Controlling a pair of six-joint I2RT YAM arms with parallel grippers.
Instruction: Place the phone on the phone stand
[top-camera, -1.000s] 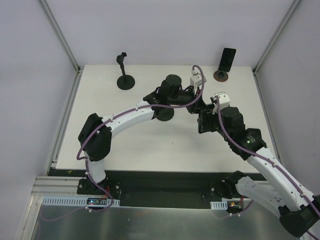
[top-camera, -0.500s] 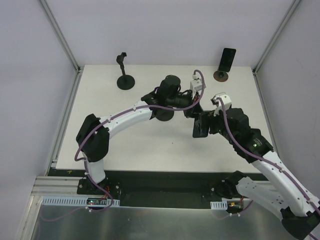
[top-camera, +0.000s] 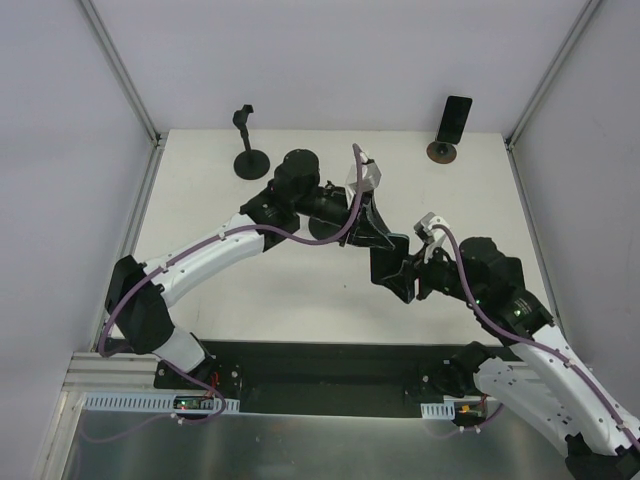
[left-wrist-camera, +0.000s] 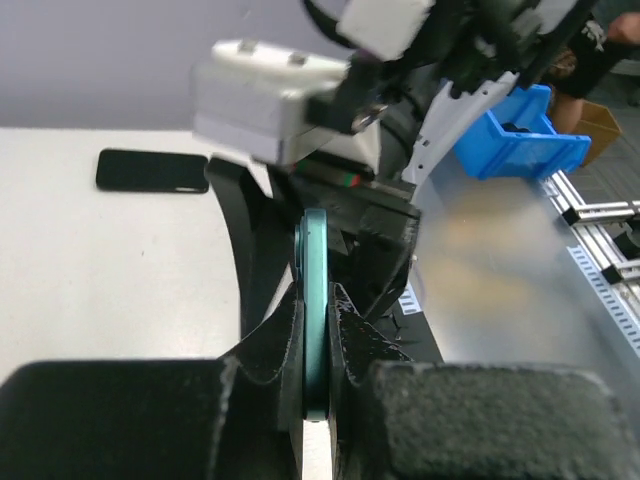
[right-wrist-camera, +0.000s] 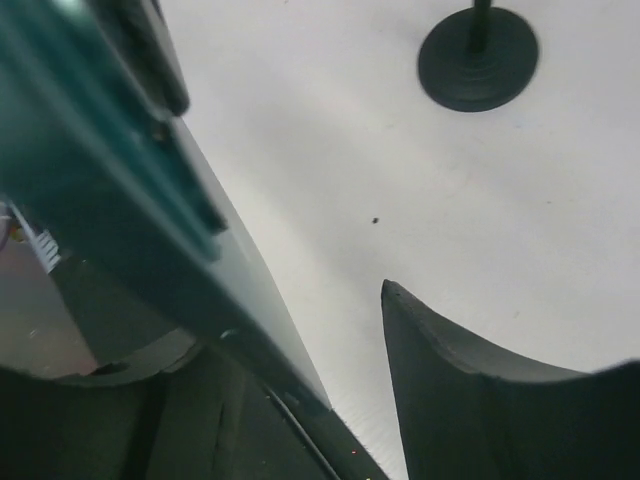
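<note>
Above mid-table, the left gripper (top-camera: 374, 234) pinches the teal phone (left-wrist-camera: 314, 270) on edge, the right gripper (top-camera: 405, 278) spread beside it, seemingly mid-handover; next comes carrying it to the empty phone stand (top-camera: 249, 160).

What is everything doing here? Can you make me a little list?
phone: teal phone, on its edge, off the table
left gripper: shut on the teal phone
right gripper: open, right beside the phone
empty stand: back left of the table
other stand: back right, holds a dark phone
</note>
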